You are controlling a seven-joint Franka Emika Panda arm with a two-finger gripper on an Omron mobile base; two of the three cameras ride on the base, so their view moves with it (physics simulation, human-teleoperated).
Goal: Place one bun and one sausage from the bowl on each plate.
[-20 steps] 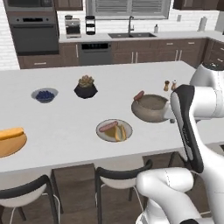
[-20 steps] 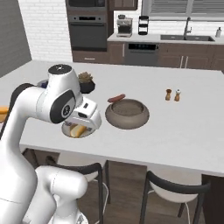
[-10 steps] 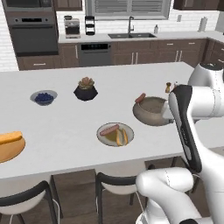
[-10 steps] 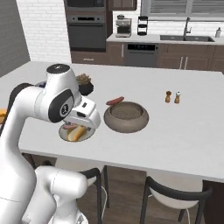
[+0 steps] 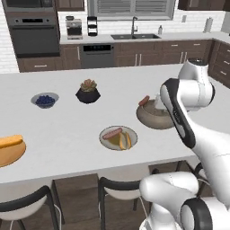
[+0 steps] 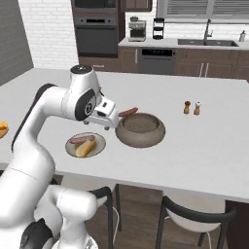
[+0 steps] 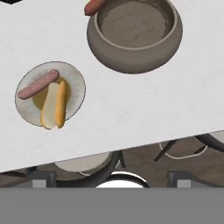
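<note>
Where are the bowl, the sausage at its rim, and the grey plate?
bowl (image 7: 131, 57), hand view, front outer wall.
sausage (image 6: 128, 112), right base view, its middle.
grey plate (image 5: 107, 141), left base view, bare rim.

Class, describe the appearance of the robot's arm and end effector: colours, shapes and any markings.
The arm is glossy white, built of rounded, tube-like segments with dark grey bands and caps at the joints. The end effector is a boxy white block with dark patches. No cables can be made out, but there is a small logo-like marking on a dark joint cap.

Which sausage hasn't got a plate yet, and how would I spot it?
Find the big tan-grey bowl on the white counter. The loose sausage lies across its rim, poking over the edge. The other sausage lies flat on the pale grey plate, next to a bun.
</note>
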